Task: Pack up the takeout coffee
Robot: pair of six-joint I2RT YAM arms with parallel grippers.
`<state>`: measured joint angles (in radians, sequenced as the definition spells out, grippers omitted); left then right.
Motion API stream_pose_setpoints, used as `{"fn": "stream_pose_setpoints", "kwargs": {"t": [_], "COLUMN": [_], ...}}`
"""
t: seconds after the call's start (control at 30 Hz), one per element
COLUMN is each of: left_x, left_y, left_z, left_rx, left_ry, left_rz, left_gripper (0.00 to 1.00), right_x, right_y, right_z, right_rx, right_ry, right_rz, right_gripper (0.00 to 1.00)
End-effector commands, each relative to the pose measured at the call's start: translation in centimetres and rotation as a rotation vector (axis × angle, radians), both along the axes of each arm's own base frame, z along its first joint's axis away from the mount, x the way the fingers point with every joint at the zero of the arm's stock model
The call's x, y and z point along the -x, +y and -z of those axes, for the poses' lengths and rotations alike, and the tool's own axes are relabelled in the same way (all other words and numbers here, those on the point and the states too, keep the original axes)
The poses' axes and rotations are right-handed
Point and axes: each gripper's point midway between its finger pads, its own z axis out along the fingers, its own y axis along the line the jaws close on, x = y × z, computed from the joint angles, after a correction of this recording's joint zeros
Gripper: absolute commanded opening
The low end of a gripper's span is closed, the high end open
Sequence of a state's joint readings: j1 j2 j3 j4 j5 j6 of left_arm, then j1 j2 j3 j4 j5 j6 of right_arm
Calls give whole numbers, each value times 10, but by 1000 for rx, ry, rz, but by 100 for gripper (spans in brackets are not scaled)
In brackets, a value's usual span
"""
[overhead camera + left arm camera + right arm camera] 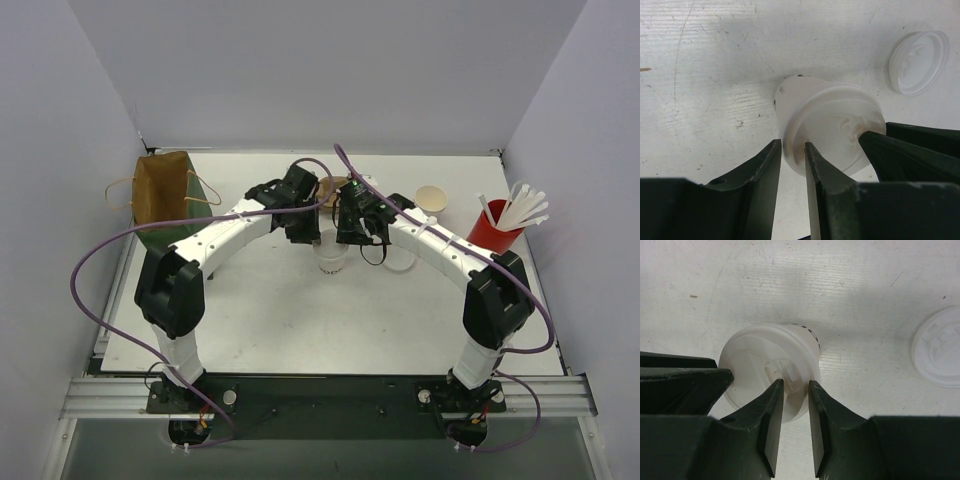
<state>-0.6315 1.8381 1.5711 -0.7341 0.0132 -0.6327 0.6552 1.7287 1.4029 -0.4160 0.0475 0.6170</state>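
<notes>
Pinching with left gripper and right gripper at the takeout coffee, standing centrally on the table, toward the far edge. Clamping its lid rim between left fingers. Clamping the rim likewise between right fingers, spare lid lying near.

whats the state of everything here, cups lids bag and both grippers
takeout cup: upright on the table, lid on
spare lid: lying flat on the table, on no cup
white cup with tan inside: upright, uncovered
red cup: upright, holding white straws
paper bag: standing, mouth open
left gripper: jaws narrowly apart astride the lid's rim, grip unclear
right gripper: same, from the opposite side
</notes>
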Motion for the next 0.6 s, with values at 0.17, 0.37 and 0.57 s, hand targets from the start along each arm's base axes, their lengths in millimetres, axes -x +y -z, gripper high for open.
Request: {"fn": "stream_pose_setpoints", "kwargs": {"t": [0.17, 0.37, 0.57], "left_x": [-2, 3, 7], "left_y": [-9, -12, -12], "left_z": [-18, -13, 4], "left_rx": [72, 98, 98], "left_ry": [-32, 9, 52], "left_rz": [1, -20, -49], "left_gripper": [36, 35, 30], "right_x": [1, 5, 10], "right_y": [-5, -6, -8], "right_z": [3, 10, 22], "right_rx": [28, 35, 39], "right_ry": [20, 38, 61], "right_rz": [-2, 6, 13], "right_gripper": [20, 20, 17]}}
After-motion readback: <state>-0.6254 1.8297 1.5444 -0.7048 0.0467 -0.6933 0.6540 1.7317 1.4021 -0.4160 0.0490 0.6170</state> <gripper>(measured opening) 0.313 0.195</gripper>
